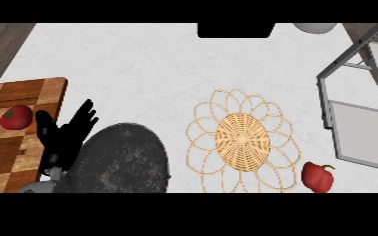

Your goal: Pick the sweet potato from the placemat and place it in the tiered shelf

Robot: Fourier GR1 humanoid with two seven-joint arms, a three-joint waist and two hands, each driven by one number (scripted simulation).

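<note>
Sweet potato is not to be made out anywhere in the head view, so where it lies and how it looks cannot be told. The placemat (241,141), a round woven mat with a dense straw-coloured middle and a ring of open looped petals, lies flat on the white counter (148,65) with nothing showing on it. The tiered shelf (354,130) stands at the right edge, a grey metal frame with a pale flat tray; the part of that tray in view holds nothing that can be seen. A red pepper (317,176) with a green stem lies on the counter just beside the mat's lower right loops, between the mat and the shelf. At the left, a wooden cutting board (37,92) carries a red tomato (15,117) near its left side. The left hand (63,135) shows over the board's right edge, black fingers straight and spread, pointing up, holding nothing; a dark round plate or pan lies at the lower left, close beside the mat. A white bowl (316,27) is cut off by the top edge
</note>
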